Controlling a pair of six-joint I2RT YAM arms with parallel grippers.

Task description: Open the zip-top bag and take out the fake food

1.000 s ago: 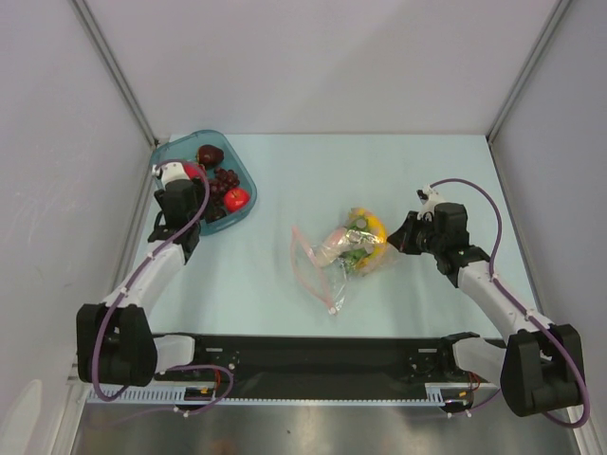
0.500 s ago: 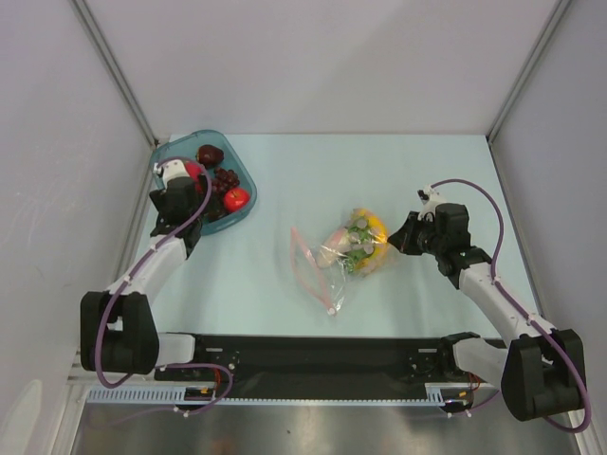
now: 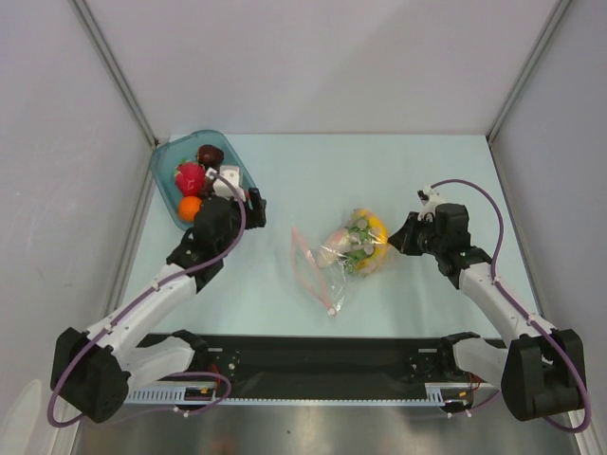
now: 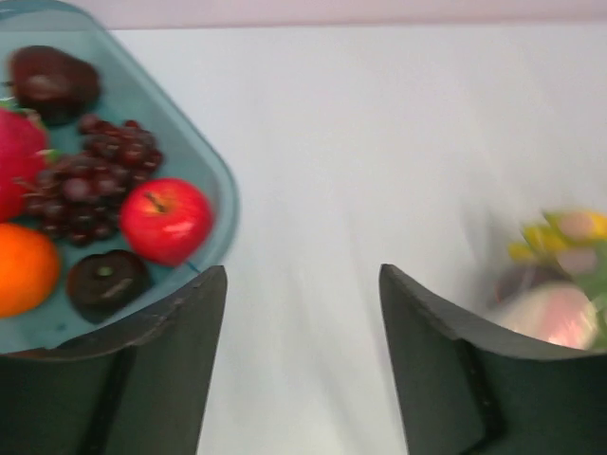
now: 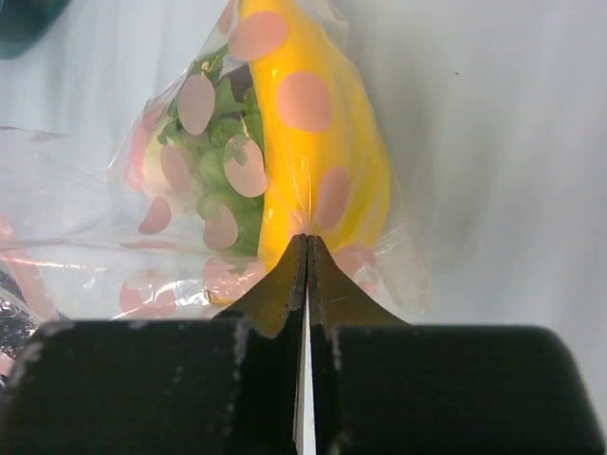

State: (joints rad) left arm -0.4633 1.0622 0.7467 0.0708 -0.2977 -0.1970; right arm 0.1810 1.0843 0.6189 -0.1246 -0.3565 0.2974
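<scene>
My right gripper point(image 5: 305, 248): pressed shut on a thin fold of the bag point(image 3: 334, 258) at the corner nearest it, tips flat together.
My left gripper point(image 4: 302, 284): jaws apart with nothing between them, over the bare table point(image 3: 285, 161) just beside the tray point(image 4: 216, 185), well apart from the bag.
Bag: lying on the table between my two arms, with the bulging end toward my right gripper and the pink zip strip point(image 3: 311, 278) at the opposite end.
Zip: I cannot tell whether it is parted.
Toy food: inside the bag. A yellow banana point(image 5: 322, 142) and green grapes point(image 5: 223, 204) press against the film. The rest is too hidden to name.
Handling: I judge it light, thin and slippery. The film will likely crumple and slide rather than resist, and the lumps inside will shift.
Where to hold: the strip looks like the stiffest part, so my left gripper should pinch one lip there while my right anchors the closed end. It should take flat film, never over a lump.
</scene>
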